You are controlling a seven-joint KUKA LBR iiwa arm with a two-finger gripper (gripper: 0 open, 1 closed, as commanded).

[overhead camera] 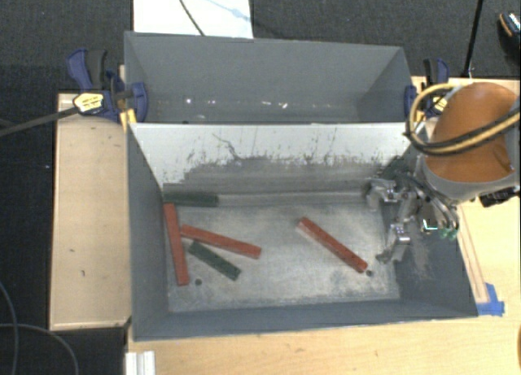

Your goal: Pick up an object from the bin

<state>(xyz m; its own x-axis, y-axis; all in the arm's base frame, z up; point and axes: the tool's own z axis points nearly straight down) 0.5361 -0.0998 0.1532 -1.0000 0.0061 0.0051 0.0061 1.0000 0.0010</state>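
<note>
We see the pincer (393, 251) low in the grey metal bin (269, 158), just right of the long reddish-brown flat bar (331, 244), near its lower end. We see it holding nothing, and we cannot tell how wide it stands. Well left of that bar lie a second reddish bar (220, 241), a third reddish bar (176, 243), a short dark green bar (214, 259) and a dark grey bar (191, 199).

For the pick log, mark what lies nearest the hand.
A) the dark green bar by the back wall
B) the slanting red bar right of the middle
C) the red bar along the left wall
B: the hand is at the right side of the bin, and the slanting red bar ends just beside it.
</note>
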